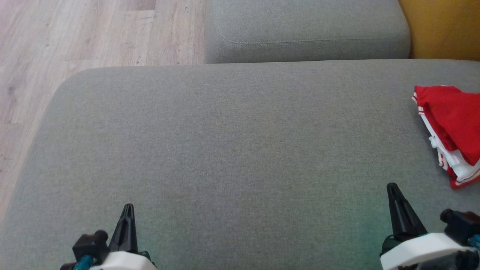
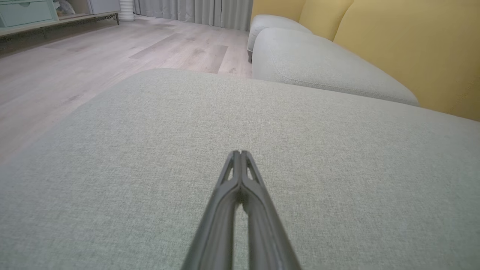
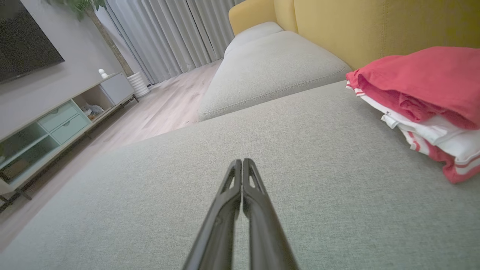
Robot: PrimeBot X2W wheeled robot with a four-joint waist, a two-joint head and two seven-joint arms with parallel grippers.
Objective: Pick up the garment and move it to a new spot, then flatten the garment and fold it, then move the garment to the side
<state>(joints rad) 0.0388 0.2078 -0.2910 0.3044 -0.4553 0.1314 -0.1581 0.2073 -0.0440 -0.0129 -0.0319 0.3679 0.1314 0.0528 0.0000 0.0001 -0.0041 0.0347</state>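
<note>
My left claw (image 1: 128, 207) and right claw (image 1: 392, 185) are both pinched shut, fingertips meeting, low over the grey seat cushion (image 1: 232, 142); I cannot tell whether they touch it. The garment (image 1: 452, 123), red with white trim, lies in a layered heap at the cushion's right edge, nearer my right claw and well apart from my left. My head view cuts off its right part. My right wrist view shows it side-on, with the yellow backrest (image 3: 375, 26) behind it; I cannot tell whether they touch. That view also catches a low cabinet (image 3: 56, 123), curtains (image 3: 168, 33) and a dark screen (image 3: 22, 41). My left wrist view shows a second cushion (image 2: 318, 63) and wooden floor (image 2: 93, 56).
</note>
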